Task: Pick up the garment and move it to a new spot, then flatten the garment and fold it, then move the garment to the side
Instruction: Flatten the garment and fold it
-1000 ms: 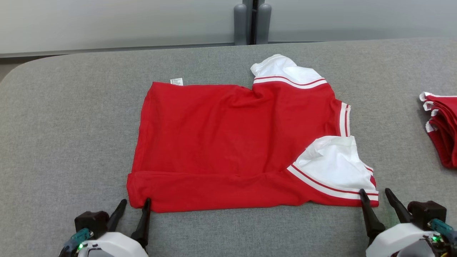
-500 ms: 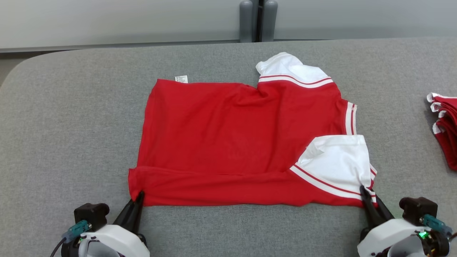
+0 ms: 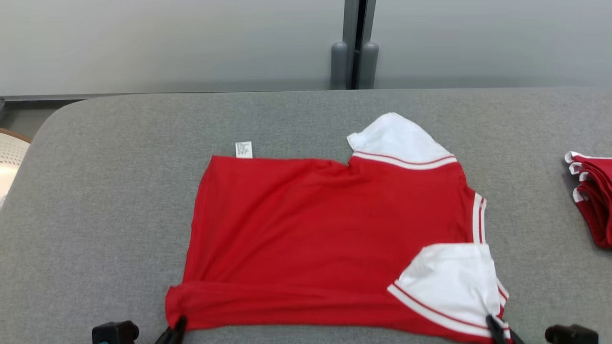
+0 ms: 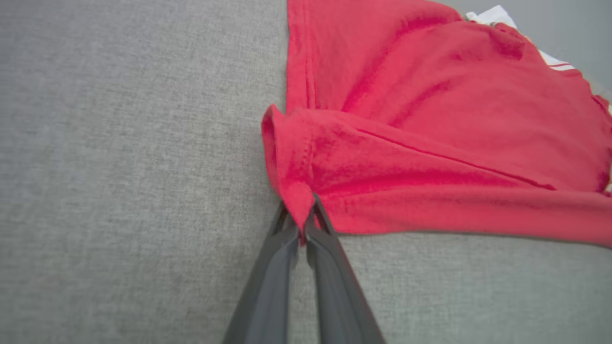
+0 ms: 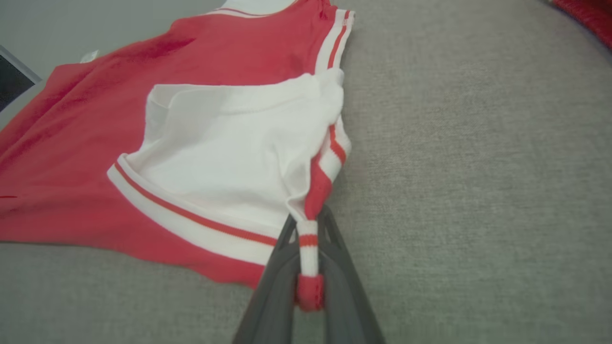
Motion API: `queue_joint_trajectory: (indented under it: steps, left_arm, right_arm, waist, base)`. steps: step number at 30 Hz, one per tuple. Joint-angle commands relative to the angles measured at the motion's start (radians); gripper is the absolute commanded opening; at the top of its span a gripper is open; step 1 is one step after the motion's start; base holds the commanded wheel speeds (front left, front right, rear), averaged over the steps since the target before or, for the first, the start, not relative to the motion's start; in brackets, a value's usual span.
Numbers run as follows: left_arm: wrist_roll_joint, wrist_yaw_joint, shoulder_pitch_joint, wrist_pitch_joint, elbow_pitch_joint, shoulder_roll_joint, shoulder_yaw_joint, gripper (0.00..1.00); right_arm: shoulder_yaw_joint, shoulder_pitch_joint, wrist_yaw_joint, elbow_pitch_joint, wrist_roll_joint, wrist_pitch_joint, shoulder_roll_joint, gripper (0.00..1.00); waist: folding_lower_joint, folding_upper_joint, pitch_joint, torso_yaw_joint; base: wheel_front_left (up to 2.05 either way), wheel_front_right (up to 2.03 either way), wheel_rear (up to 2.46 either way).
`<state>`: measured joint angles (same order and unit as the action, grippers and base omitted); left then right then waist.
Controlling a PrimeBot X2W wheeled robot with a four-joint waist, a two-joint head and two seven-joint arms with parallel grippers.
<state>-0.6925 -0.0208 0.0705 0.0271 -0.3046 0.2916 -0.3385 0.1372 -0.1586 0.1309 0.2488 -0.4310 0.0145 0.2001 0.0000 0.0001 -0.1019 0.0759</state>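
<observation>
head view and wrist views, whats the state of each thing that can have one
red garment, spread on the table, near edge folded over itself, not fully folded
near white sleeve, folded onto the red body
left gripper, shut on the garment's near left corner
right gripper, shut on that sleeve's striped edge
care label, sticking out at the far edge, flat
pile of red garments, folded, at the table's right edge
</observation>
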Motion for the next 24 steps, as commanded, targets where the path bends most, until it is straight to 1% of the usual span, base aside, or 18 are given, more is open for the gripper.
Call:
queue_joint_trajectory:
  steps: [1, 6, 7, 8, 9, 10, 13, 16, 18, 21, 24]
  left_arm:
    - [-0.011, -0.014, 0.019, -0.018, 0.012, 0.018, 0.008, 0.00]
    - [-0.038, -0.037, 0.081, -0.092, 0.062, 0.039, 0.003, 0.00]
    - [-0.025, -0.044, 0.081, -0.089, 0.075, 0.047, 0.005, 0.00]
    - [-0.020, -0.052, 0.079, -0.086, 0.085, 0.048, 0.006, 0.22]
    - [-0.020, -0.059, 0.079, -0.080, 0.092, 0.044, 0.008, 0.72]
    - [-0.012, -0.071, 0.072, -0.066, 0.101, 0.042, 0.015, 1.00]
    - [0.008, -0.098, 0.051, -0.016, 0.129, 0.030, 0.031, 1.00]
    - [0.042, -0.123, 0.025, 0.040, 0.156, 0.028, 0.045, 1.00]
    - [0.074, -0.142, 0.006, 0.078, 0.176, 0.037, 0.050, 1.00]
    - [0.130, -0.168, -0.027, 0.133, 0.212, 0.049, 0.054, 1.00]
    - [0.177, -0.191, -0.057, 0.164, 0.245, 0.062, 0.055, 1.00]
  right_arm:
    - [-0.006, -0.027, -0.001, -0.016, -0.005, 0.017, 0.000, 0.00]
    - [-0.018, -0.092, -0.001, -0.057, -0.001, 0.059, -0.011, 0.00]
    - [-0.019, -0.096, 0.000, -0.063, -0.007, 0.065, -0.015, 0.00]
    - [-0.021, -0.097, 0.000, -0.066, -0.007, 0.072, -0.017, 0.38]
    - [-0.028, -0.090, -0.001, -0.073, -0.001, 0.065, -0.021, 0.93]
    - [-0.032, -0.080, 0.000, -0.084, 0.003, 0.055, -0.026, 1.00]
    - [-0.048, -0.052, 0.000, -0.130, 0.026, 0.014, -0.039, 1.00]
    - [-0.066, -0.020, 0.000, -0.182, 0.062, -0.033, -0.027, 1.00]
    - [-0.076, 0.007, 0.000, -0.227, 0.095, -0.059, -0.026, 1.00]
    - [-0.088, 0.032, 0.000, -0.290, 0.140, -0.073, -0.017, 1.00]
    - [-0.095, 0.045, 0.000, -0.343, 0.167, -0.054, -0.019, 1.00]
  waist:
    - [0.0000, -0.0001, 0.010, 0.005]
    - [0.0000, -0.0001, 0.034, -0.002]
    - [0.0000, -0.0001, 0.034, -0.005]
    - [0.0000, -0.0001, 0.033, -0.007]
    - [0.0000, -0.0001, 0.033, -0.009]
    - [0.0000, -0.0001, 0.034, -0.010]
    - [0.0000, -0.0001, 0.036, -0.017]
    - [0.0000, -0.0001, 0.037, -0.024]
    - [0.0000, -0.0001, 0.040, -0.029]
    - [0.0000, -0.0001, 0.045, -0.031]
    - [0.0000, -0.0001, 0.050, -0.031]
  base:
    - [0.00, 0.00, 0.00]
    - [0.00, 0.00, 0.00]
    - [0.00, 0.00, 0.00]
    - [0.00, 0.00, 0.00]
    - [0.00, 0.00, 0.00]
    - [0.00, 0.00, 0.00]
    - [0.00, 0.00, 0.00]
    - [0.00, 0.00, 0.00]
    - [0.00, 0.00, 0.00]
    - [0.00, 0.00, 0.00]
    - [0.00, 0.00, 0.00]
